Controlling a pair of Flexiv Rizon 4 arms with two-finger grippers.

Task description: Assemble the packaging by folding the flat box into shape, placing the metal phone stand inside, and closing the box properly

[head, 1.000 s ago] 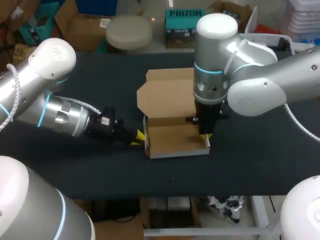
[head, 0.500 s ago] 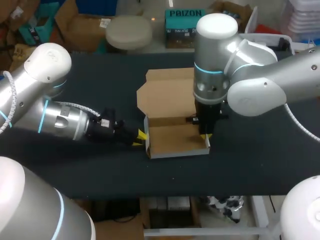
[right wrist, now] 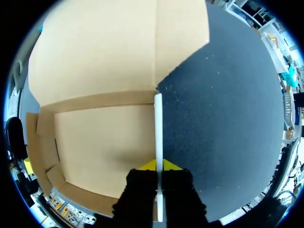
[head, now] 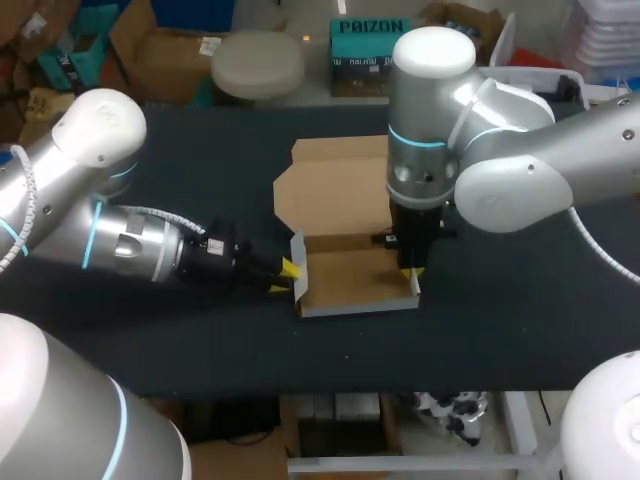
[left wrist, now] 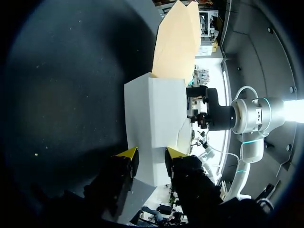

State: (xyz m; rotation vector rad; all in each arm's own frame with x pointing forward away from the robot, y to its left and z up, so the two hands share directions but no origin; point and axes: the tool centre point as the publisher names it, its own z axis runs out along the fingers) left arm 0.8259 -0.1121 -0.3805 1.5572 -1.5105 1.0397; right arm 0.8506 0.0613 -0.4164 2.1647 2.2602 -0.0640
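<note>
You have the box [head: 350, 278] lying open at frame centre, lid flat toward the top. The right gripper [head: 409, 271] pinches its right wall. The left gripper [head: 288, 272], fingers spread, meets its left flap.

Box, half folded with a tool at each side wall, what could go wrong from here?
The right tool pinches the thin right wall of the box; pulling could crease or tear it. If the left tool pushes the left wall, the box could slide across the table.
</note>
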